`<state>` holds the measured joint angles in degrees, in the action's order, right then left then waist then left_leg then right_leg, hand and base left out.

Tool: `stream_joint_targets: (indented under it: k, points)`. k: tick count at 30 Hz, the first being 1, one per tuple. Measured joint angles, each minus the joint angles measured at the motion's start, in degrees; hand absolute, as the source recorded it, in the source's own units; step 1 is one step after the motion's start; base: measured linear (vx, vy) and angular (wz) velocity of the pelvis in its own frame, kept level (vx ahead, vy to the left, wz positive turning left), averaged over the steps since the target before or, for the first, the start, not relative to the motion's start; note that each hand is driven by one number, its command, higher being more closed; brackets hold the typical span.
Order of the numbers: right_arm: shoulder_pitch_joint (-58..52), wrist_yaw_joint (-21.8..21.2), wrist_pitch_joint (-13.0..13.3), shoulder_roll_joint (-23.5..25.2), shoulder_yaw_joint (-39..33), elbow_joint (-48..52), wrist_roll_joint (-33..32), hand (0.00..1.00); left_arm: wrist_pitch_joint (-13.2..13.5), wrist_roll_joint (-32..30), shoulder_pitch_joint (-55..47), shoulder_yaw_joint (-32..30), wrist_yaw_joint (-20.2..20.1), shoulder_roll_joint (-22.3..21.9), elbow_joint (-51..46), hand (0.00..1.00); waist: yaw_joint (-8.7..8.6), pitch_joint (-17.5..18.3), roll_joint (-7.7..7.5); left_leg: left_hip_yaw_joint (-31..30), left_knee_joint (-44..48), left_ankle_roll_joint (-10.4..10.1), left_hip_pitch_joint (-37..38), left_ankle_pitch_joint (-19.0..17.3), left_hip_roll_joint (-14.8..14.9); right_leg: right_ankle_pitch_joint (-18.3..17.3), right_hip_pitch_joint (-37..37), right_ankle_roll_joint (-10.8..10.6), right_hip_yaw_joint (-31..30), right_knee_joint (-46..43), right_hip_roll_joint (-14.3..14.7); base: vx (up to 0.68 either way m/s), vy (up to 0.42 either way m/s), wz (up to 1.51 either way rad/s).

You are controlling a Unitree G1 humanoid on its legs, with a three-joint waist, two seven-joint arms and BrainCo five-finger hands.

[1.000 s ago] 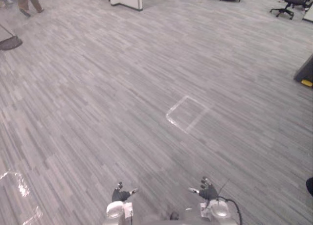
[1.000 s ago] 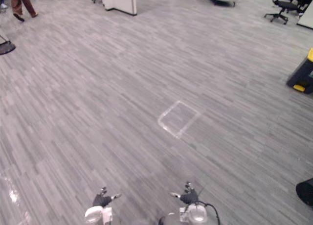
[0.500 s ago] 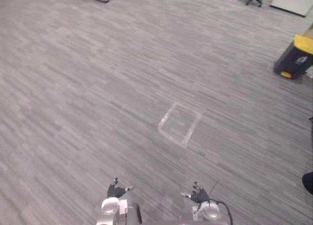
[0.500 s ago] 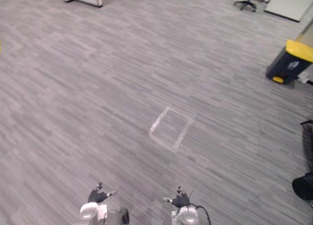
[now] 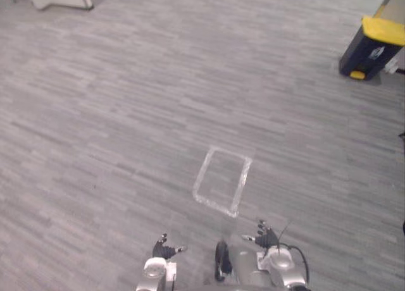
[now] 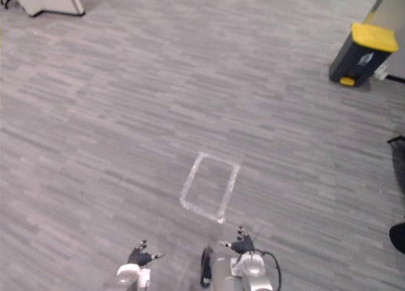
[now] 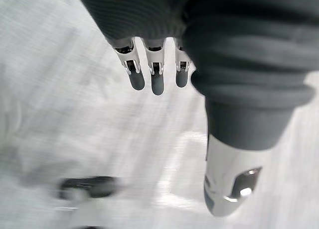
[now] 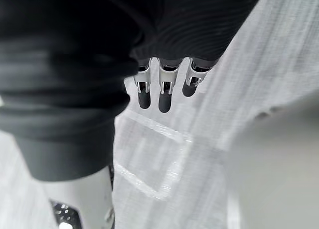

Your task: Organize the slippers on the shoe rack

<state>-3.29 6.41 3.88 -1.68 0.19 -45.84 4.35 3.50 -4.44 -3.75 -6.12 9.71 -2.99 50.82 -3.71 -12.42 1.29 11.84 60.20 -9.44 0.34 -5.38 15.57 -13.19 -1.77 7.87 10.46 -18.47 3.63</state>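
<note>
The left hand [image 5: 164, 247] hung low over the grey floor [image 5: 114, 126]. Its fingers [image 7: 157, 81] were straight and a little apart, with nothing in them. The right hand [image 5: 266, 239] was the same, and its fingers [image 8: 165, 98] were straight, apart and empty. A square of pale tape [image 5: 223, 181] lay on the floor just ahead of the right fingers. Far ahead of them, off to the right, stood a dark bin with a yellow lid [image 5: 372, 45]. Neither hand held any slippers, and where the slippers and the shoe rack were could not be told from here. The robot likely had to find them first. It could go wrong if the robot walked the wrong way and missed the shoe rack, or bumped the bin while turning. With the fingers so straight, they might also knock the slippers away and not pick them up.
</note>
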Motion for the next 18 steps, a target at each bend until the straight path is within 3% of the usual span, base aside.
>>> stream_joint_targets:
  k: [2,4,6,8,9,10,11,13,14,15,16,17,18]
  points:
    - [-0.3,0.2,-0.1,1.1,0.1,-0.2,-0.1,0.00,0.1,0.0,-0.4,-0.3,0.1,0.2,-1.9,0.00,0.88,0.1,-1.64,2.3,1.1,2.3,-5.4,-3.9,-0.5,-0.6,5.0,0.1,-3.9,3.4,0.1,0.50,-0.028,-1.00]
    - [-0.2,0.4,-0.4,1.9,0.1,-1.1,-0.3,0.00,0.2,0.1,-0.5,-1.5,0.1,-0.1,-3.5,0.00,2.15,0.4,-1.76,3.2,-7.8,5.5,-10.1,-8.4,-3.0,-0.7,9.3,-0.8,-9.7,5.5,-0.4,0.46,0.058,-1.39]
    - [-0.1,0.4,-0.5,2.0,0.0,-1.8,-0.3,0.00,0.2,0.2,-0.5,-1.8,0.1,-0.1,-4.0,0.00,2.82,0.3,-1.73,-0.2,-20.2,5.7,-13.0,-9.3,-7.4,-1.5,12.3,-1.9,-14.2,7.0,-2.0,0.46,0.158,-1.30]
    - [-0.1,0.7,-0.4,1.4,-0.5,-3.0,-0.3,0.00,0.7,0.2,-0.3,-0.5,0.1,0.1,-3.4,0.00,2.90,0.6,-1.43,-8.5,-39.5,4.0,-14.4,-5.1,-12.5,-3.3,15.6,-4.0,-17.5,9.1,-4.1,0.56,0.295,-1.13]
    - [-0.4,0.8,-0.4,1.0,-0.7,-4.0,-0.3,0.00,1.0,0.2,-0.4,0.4,0.1,0.2,-2.8,0.00,3.03,1.0,-0.54,-11.0,-43.3,3.9,-14.9,-1.7,-12.5,-4.8,16.7,-4.9,-19.0,9.1,-3.8,0.54,0.338,-1.11]
    - [0.0,0.9,-0.5,1.1,-0.8,-5.3,-0.2,0.00,1.1,0.3,-0.2,0.8,0.1,0.2,-2.1,0.00,3.15,1.6,-0.44,-11.2,-41.4,4.5,-14.2,2.9,-12.6,-6.4,17.6,-5.9,-20.9,8.0,-4.2,0.57,0.375,-1.00]
    - [-0.1,0.9,-0.5,1.7,-1.2,-5.8,-0.3,0.00,1.1,0.2,0.2,1.1,0.1,1.3,-1.4,0.00,3.16,2.8,-1.92,-9.5,-39.7,5.6,-14.0,0.6,-13.6,-6.7,16.6,-6.6,-21.9,5.3,-5.7,0.46,0.290,-0.77]
    - [-0.1,0.8,-0.4,2.5,-1.4,-6.5,-0.2,0.00,0.9,0.2,0.5,1.1,0.1,2.5,0.6,0.00,2.86,4.2,-4.28,-4.9,-40.1,7.3,-11.8,-1.2,-14.2,-6.1,11.2,-7.5,-22.1,-6.1,-7.5,0.60,0.317,-0.82]
    - [0.7,0.7,-0.4,2.9,-1.9,-7.7,0.0,0.00,0.9,0.2,1.0,1.2,0.1,2.8,1.0,0.00,3.19,4.1,-4.67,-2.3,-40.8,8.3,-9.1,-1.8,-14.1,-4.5,8.2,-10.2,-20.9,-13.5,-8.4,0.60,0.311,-1.06]
    - [1.5,0.7,-0.4,2.8,-2.0,-8.8,0.1,0.00,0.7,0.3,1.2,1.7,0.1,3.0,1.7,0.00,3.30,3.7,-4.19,-1.1,-42.0,8.8,-6.5,-2.1,-14.2,-4.4,6.2,-11.6,-18.7,-18.4,-9.5,0.45,0.235,-1.15]
    - [2.4,0.4,-0.4,2.2,-1.7,-9.5,0.1,0.00,0.6,0.7,1.4,3.1,0.1,3.5,3.0,0.00,3.24,3.4,-3.84,0.1,-44.7,9.3,-1.3,-2.4,-14.1,-5.6,4.8,-10.8,-12.4,-23.4,-11.4,0.42,0.229,-1.07]
    - [2.3,0.2,-0.3,1.8,-1.3,-9.3,0.1,0.00,0.6,1.1,1.2,3.9,0.1,3.5,3.9,0.00,3.08,3.0,-2.21,0.4,-48.0,9.5,2.8,-2.7,-13.7,-6.9,3.5,-9.1,-7.0,-25.6,-12.2,0.37,0.197,-0.95]
    - [2.3,0.2,-0.2,1.4,-0.7,-9.1,0.2,0.00,0.6,1.3,1.2,4.4,0.2,3.6,4.6,0.00,2.72,3.3,-1.51,1.1,-50.5,9.7,5.3,-2.8,-13.2,-7.6,2.0,-8.1,-3.5,-25.8,-12.1,0.26,0.135,-0.73]
